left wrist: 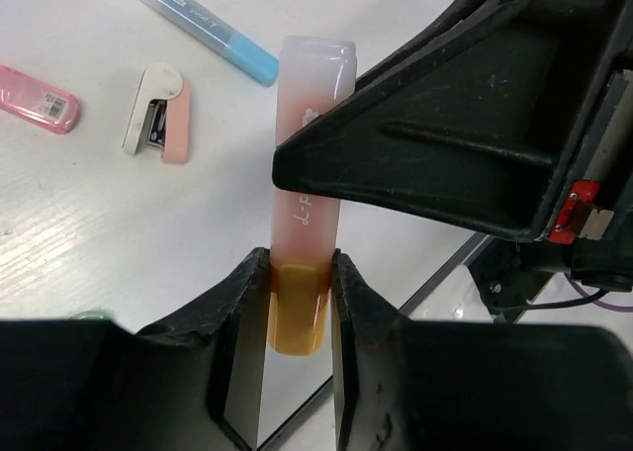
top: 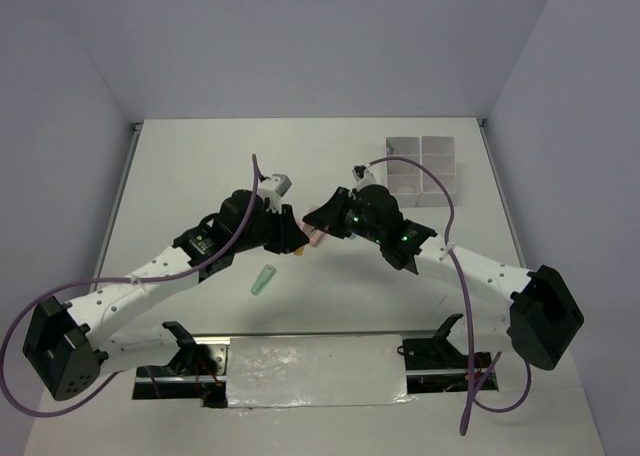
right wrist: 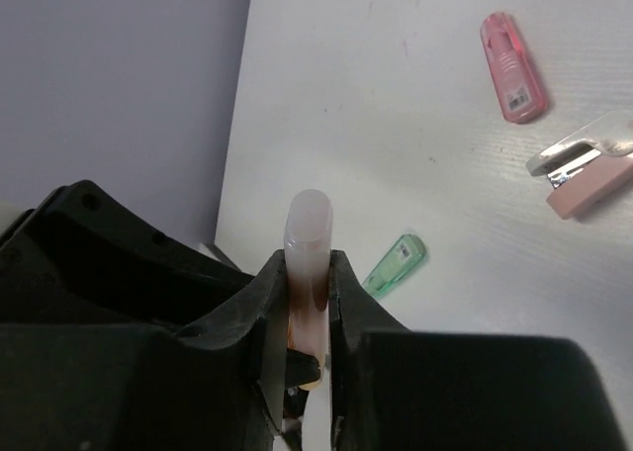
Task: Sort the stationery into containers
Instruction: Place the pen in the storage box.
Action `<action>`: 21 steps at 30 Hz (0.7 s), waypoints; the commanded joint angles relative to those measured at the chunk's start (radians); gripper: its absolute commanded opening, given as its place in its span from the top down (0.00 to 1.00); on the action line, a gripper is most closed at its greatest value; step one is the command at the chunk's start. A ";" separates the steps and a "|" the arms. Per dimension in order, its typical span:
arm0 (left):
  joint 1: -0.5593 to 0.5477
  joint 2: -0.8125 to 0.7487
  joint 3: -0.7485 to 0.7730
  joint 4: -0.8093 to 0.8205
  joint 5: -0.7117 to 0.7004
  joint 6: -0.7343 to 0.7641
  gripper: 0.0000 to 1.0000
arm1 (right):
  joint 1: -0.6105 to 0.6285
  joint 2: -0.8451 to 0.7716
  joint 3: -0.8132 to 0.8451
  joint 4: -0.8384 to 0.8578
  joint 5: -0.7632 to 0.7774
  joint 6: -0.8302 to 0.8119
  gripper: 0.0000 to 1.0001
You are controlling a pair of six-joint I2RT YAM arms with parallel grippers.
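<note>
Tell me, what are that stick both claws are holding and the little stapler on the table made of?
Highlighter: plastic by the look, with a frosted, translucent pink sleeve that lets light through and an opaque, glossy orange end. Stapler: a smooth plastic shell, white on top and pink below, with a shiny grey strip between the halves that looks like metal.

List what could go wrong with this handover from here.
1. The left gripper and right gripper both clamp the same orange highlighter; moving apart now may pull it apart or twist it loose.
2. If both release, it drops to the table, far from the compartment box.
</note>
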 commanded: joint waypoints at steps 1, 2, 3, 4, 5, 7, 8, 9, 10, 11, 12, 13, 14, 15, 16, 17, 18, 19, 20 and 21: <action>-0.007 -0.011 0.011 0.068 0.024 0.026 1.00 | 0.006 -0.001 0.029 0.035 0.029 0.028 0.86; -0.007 -0.011 0.014 0.067 0.016 0.030 0.99 | 0.008 -0.001 0.025 0.040 0.025 0.037 0.95; -0.007 -0.011 0.022 0.056 0.010 0.033 0.96 | 0.008 -0.004 0.020 0.049 0.025 0.046 1.00; -0.007 -0.010 0.026 0.052 -0.004 0.036 0.94 | 0.008 -0.010 0.006 0.058 0.021 0.067 1.00; -0.007 -0.010 0.036 0.045 -0.010 0.040 0.84 | 0.006 -0.016 -0.006 0.073 0.018 0.078 1.00; -0.007 -0.011 0.046 0.030 -0.027 0.040 0.58 | 0.006 -0.042 -0.047 0.118 0.031 0.129 1.00; -0.007 -0.014 0.053 0.026 -0.036 0.037 0.41 | 0.005 -0.053 -0.063 0.135 0.042 0.152 1.00; -0.007 -0.019 0.060 0.021 -0.041 0.037 0.21 | 0.002 -0.067 -0.079 0.162 0.054 0.176 1.00; -0.007 -0.035 0.062 0.025 -0.042 0.040 0.16 | 0.000 -0.098 -0.098 0.176 0.068 0.201 1.00; -0.009 -0.043 0.063 0.029 -0.042 0.040 0.13 | -0.003 -0.113 -0.128 0.187 0.108 0.248 1.00; -0.007 -0.052 0.066 0.029 -0.042 0.040 0.09 | -0.003 -0.131 -0.139 0.179 0.137 0.273 1.00; -0.007 -0.071 0.066 0.033 -0.035 0.037 0.08 | -0.003 -0.168 -0.161 0.172 0.183 0.317 1.00; -0.007 -0.079 0.062 0.041 -0.024 0.035 0.08 | -0.003 -0.188 -0.173 0.161 0.206 0.342 1.00; -0.007 -0.088 0.057 0.050 -0.016 0.033 0.08 | -0.003 -0.237 -0.193 0.173 0.229 0.371 1.00; -0.009 -0.106 0.050 0.071 -0.011 0.023 0.07 | -0.003 -0.263 -0.255 0.199 0.248 0.428 1.00; -0.007 -0.114 0.031 0.087 0.002 0.017 0.07 | -0.003 -0.289 -0.292 0.240 0.275 0.459 1.00; -0.007 -0.123 0.022 0.101 0.007 0.007 0.07 | -0.001 -0.318 -0.335 0.335 0.289 0.488 1.00; -0.007 -0.141 0.011 0.117 0.013 -0.014 0.06 | -0.001 -0.367 -0.400 0.368 0.303 0.540 1.00; -0.007 -0.151 -0.024 0.180 0.022 -0.025 0.07 | 0.000 -0.391 -0.418 0.382 0.315 0.561 1.00; -0.009 -0.163 -0.045 0.220 0.054 -0.040 0.08 | 0.002 -0.417 -0.434 0.380 0.362 0.577 1.00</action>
